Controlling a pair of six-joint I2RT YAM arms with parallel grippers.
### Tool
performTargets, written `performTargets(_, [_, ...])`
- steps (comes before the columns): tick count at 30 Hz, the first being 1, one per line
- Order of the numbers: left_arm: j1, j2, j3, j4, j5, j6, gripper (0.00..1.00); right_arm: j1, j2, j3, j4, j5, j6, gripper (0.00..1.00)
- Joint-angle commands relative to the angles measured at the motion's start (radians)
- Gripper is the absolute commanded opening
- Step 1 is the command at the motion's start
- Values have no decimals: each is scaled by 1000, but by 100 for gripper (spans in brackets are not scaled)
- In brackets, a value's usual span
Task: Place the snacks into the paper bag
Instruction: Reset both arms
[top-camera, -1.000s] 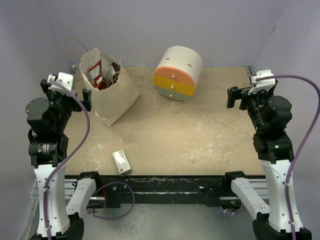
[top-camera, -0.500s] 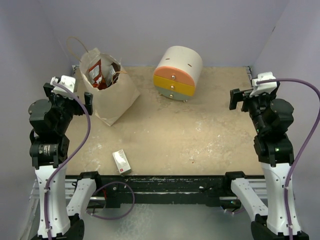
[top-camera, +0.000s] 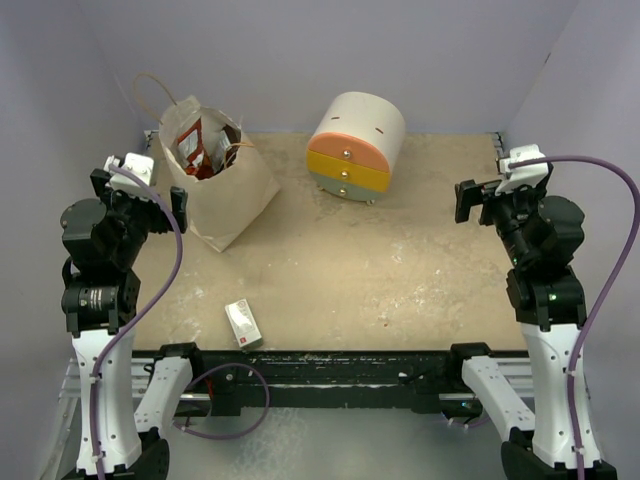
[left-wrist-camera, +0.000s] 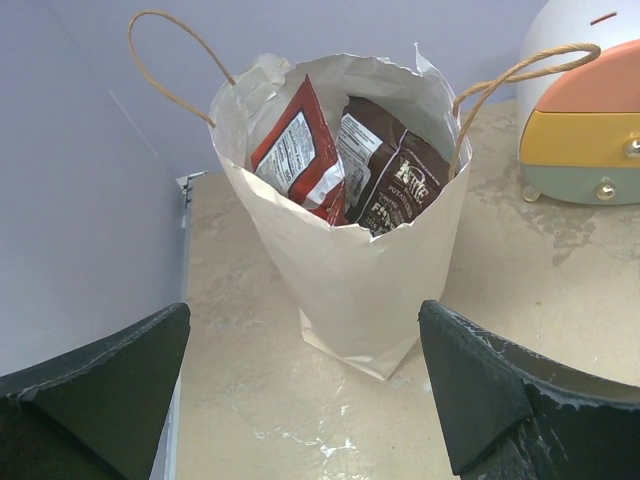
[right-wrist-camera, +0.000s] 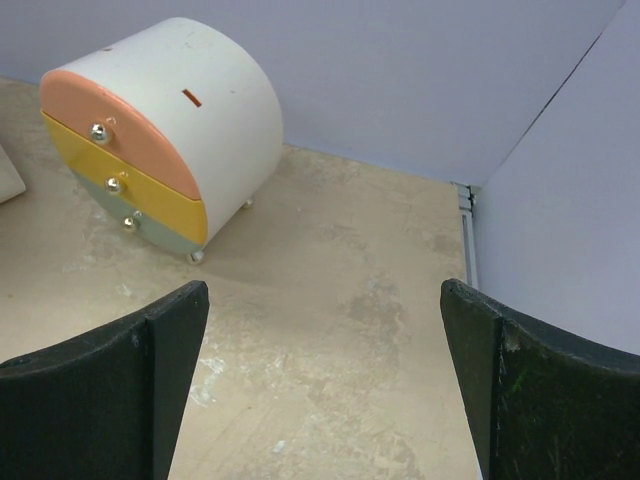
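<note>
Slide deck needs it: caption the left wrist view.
Open left end effector facing paper bag holding red packet and brown chip bag, drawer unit beside.

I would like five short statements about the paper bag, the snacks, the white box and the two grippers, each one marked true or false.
1. The paper bag stands upright with its mouth open. True.
2. The red packet lies outside the bag. False: it is inside, beside the dark brown chip bag.
3. The left gripper is open and holds nothing. True.
4. The right gripper is shut on a snack. False: it is open and holds nothing.
5. The small white box is in the bag. False: it lies on the table, near its front edge.
</note>
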Motion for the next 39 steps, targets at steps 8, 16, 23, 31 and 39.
performTargets(8, [6,-7,-17,40,-3,-5,99,-6,0,1,23,-31,-1,100])
performTargets(16, [7,-10,-24,43,-3,-5,99,-7,1,-4,41,-30,-6,100])
performTargets(23, [8,-12,-30,45,-5,-5,99,-7,1,-4,49,-31,-5,100])
performTargets(31, [8,-16,-37,48,-8,-6,99,-9,-3,-10,59,-32,-4,100])
performTargets(39, [13,-11,-55,91,-142,-44,99,-13,-2,-8,62,50,13,100])
